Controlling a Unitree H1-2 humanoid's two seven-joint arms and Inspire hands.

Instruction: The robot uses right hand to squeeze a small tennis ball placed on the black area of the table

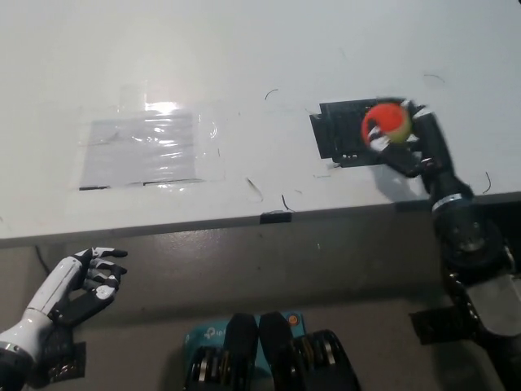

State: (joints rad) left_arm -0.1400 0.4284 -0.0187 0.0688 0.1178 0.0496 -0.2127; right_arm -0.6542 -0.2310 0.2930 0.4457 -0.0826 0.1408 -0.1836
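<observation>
A small red and yellow tennis ball (388,122) is held in my black right hand (404,140), whose fingers are closed around it. Ball and hand are over the right part of the black taped area (342,130) on the white table (244,49). I cannot tell whether the ball touches the surface. My white left hand (85,279) rests below the table's front edge at the lower left, fingers loosely curled and holding nothing.
A glossy clear taped rectangle (142,151) lies on the table's left half. The table's front edge (277,217) runs across the middle of the view, with a small black tab on it.
</observation>
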